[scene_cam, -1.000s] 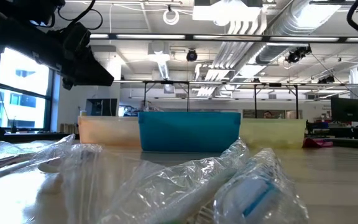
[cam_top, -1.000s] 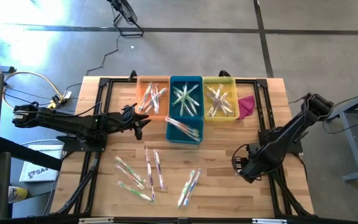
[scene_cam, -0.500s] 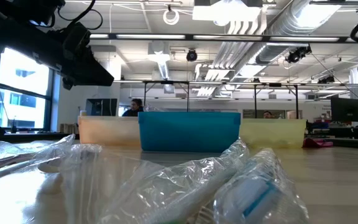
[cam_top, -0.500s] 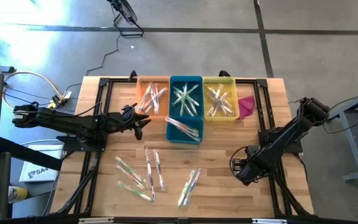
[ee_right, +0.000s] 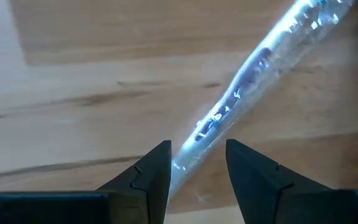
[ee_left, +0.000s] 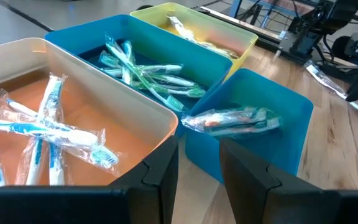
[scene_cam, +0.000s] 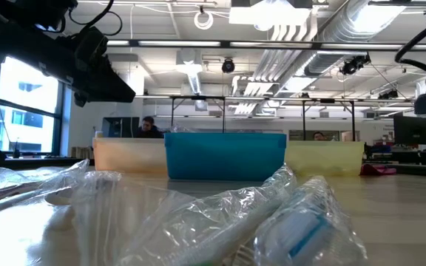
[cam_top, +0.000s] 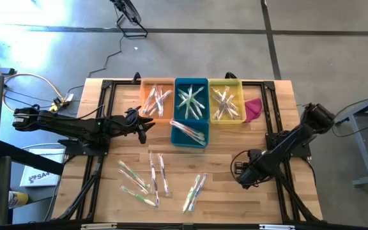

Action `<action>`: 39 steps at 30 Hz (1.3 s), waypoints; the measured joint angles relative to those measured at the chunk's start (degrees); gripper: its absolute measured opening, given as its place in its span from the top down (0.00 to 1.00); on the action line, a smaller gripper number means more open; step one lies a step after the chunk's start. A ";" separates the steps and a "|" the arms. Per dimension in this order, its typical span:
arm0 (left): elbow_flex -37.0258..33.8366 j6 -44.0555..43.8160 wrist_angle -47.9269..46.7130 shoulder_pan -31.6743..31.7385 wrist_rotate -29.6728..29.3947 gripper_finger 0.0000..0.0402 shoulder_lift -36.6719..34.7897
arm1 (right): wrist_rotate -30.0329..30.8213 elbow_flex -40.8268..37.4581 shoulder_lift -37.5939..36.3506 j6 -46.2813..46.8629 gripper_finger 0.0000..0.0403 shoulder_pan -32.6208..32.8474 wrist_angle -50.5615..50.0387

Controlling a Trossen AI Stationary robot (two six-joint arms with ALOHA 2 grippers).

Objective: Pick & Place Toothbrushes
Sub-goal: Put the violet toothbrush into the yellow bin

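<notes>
Wooden planks form the table point(cam_top: 280, 96), which stands on a grey concrete floor; the low view looks past it into an open workshop with ceiling ducts and strip lights. 4 bins sit near the table's far edge: an orange bin point(cam_top: 156, 101), a tall blue bin point(cam_top: 191, 101) and a yellow bin point(cam_top: 225, 102) in a row, with a second blue bin point(cam_top: 189, 133) just in front of the middle one. Each holds wrapped toothbrushes point(ee_left: 148, 71), and a pink cloth point(cam_top: 253, 109) lies beside the yellow bin. More loose toothbrushes point(cam_top: 152, 179) lie scattered on the near half of the table, in clear wrappers.

The left gripper point(cam_top: 147, 122) hovers just beside the orange bin, its fingers point(ee_left: 160, 171) slightly apart with nothing between them. The right gripper point(cam_top: 240, 171) hangs low over the bare wood on the right side, to the right of the scattered brushes. Its fingers point(ee_right: 157, 165) stand parted on either side of 1 wrapped toothbrush point(ee_right: 253, 74) lying slantwise on the wood, whose end reaches into the gap; they have no hold on it.
</notes>
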 joint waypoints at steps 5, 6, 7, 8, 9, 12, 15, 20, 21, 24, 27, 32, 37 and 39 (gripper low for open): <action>0.00 -0.02 0.01 0.00 -0.01 0.72 -0.01 | -1.88 -0.01 0.58 0.20 0.64 0.00 0.00; 0.00 -0.02 0.02 0.00 -0.02 0.72 0.00 | -1.52 0.00 0.58 0.05 0.64 0.00 0.01; 0.00 -0.02 0.02 0.00 -0.02 0.72 0.00 | -0.90 -0.01 0.58 -0.05 0.64 0.00 0.02; 0.00 -0.02 0.00 0.00 -0.02 0.72 -0.02 | -0.16 -0.02 0.58 -0.07 0.64 0.00 0.00; 0.00 0.00 0.00 0.00 -0.02 0.72 0.00 | 0.64 -0.02 0.58 -0.07 0.64 0.00 0.00; 0.00 0.00 0.00 0.00 -0.02 0.72 -0.02 | 1.46 0.00 0.58 -1.48 0.65 0.00 0.75; 0.00 -0.02 0.02 0.00 -0.02 0.72 0.00 | 1.44 0.00 0.58 -3.57 0.69 0.00 2.14; 0.00 -0.02 0.00 0.00 -0.02 0.72 0.00 | 3.03 0.00 0.58 -5.90 0.80 0.00 3.27; 0.00 -0.01 0.02 0.00 -0.02 0.72 -0.01 | 3.61 -0.02 0.58 -6.37 0.83 0.00 3.43; 0.00 0.00 0.00 0.00 -0.02 0.72 -0.02 | 4.94 0.00 0.56 -8.87 0.91 0.00 4.37; -0.01 -0.01 0.00 0.00 -0.02 0.72 -0.01 | 5.66 0.01 0.50 -11.80 0.97 0.00 5.38; 0.00 0.00 0.00 0.00 -0.02 0.72 0.00 | 5.99 0.04 0.50 -13.60 0.98 0.00 5.40; 0.00 -0.01 0.00 0.00 -0.02 0.72 -0.01 | 5.97 0.04 0.37 -15.14 0.99 0.00 5.31; 0.00 -0.01 0.00 0.00 -0.02 0.72 -0.01 | 5.99 0.06 -0.12 -15.58 0.99 -0.06 5.32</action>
